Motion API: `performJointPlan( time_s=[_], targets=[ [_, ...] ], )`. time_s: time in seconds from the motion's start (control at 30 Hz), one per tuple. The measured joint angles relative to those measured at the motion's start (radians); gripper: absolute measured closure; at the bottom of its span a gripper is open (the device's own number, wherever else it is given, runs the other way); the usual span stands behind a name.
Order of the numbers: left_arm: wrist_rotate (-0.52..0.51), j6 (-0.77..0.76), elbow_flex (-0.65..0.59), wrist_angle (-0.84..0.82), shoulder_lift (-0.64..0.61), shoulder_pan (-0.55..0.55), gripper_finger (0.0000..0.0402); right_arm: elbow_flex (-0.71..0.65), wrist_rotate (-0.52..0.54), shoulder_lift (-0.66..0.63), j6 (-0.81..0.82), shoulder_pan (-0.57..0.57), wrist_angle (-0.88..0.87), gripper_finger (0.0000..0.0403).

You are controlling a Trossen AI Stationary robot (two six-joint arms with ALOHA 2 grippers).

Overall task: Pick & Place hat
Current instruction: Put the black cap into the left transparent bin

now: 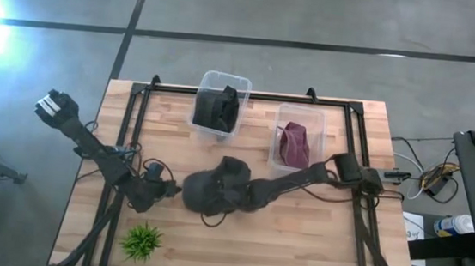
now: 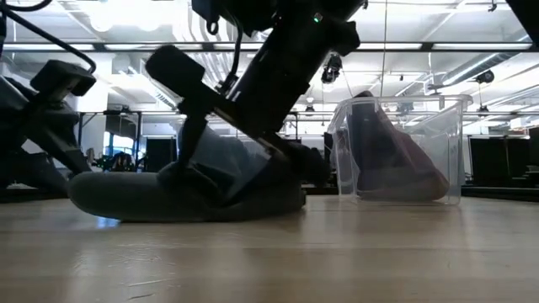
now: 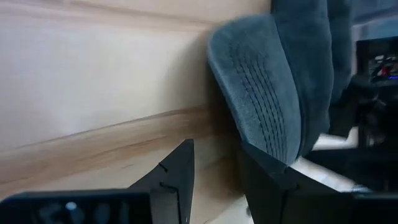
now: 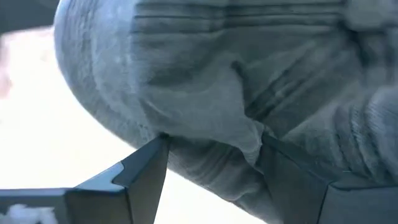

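Note:
A dark grey hat [image 1: 215, 187] lies on the wooden table, its brim and underside flat on the boards in the low view [image 2: 160, 198]. My right gripper [image 1: 230, 194] comes in from the table's right and stands open over the hat's crown [image 4: 205, 93]. My left gripper [image 1: 177, 190] sits low at the hat's left edge, open by a narrow gap [image 3: 214, 163]. The stitched brim [image 3: 261, 93] stands just past one of its fingers. Whether that finger touches the brim, I cannot tell. My right gripper has its open fingers [image 4: 152, 158] set on the hat's crown, slanting down from the table's right. A bulge of cloth with a small fold [image 4: 249, 134] sits between the two fingertips. The hat stays flat on the table [image 2: 253, 202].
Two clear bins stand toward the far edge: one with a dark item [image 1: 219, 106], one with a maroon cloth [image 1: 295, 144], also seen in the low view [image 2: 396, 151]. A small green plant [image 1: 142, 241] sits near the front left. A black frame [image 1: 249, 95] runs round the tabletop.

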Motion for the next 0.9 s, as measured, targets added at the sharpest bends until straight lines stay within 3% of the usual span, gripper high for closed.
performJointPlan(
  time_s=[0.27, 0.47, 0.73, 0.9],
  targets=[
    [-0.027, 0.011, 0.000, 0.033, 0.000, 0.000, 0.0284, 0.000, -0.004, 0.002, 0.005, 0.001, 0.021, 0.0156],
    [-0.006, -0.046, 0.000, -0.056, 0.000, -0.029, 0.0284, 0.001, 0.015, 0.002, 0.038, -0.003, -0.002, 0.0156],
    [-0.156, -0.066, 0.033, -0.055, -0.014, -0.066, 0.0284, 0.001, 0.013, 0.002, 0.046, 0.000, -0.005, 0.0156],
    [-0.141, -0.016, 0.041, -0.055, -0.015, -0.066, 0.0284, 0.001, 0.011, 0.001, 0.046, 0.000, -0.005, 0.0156]
  ],
)
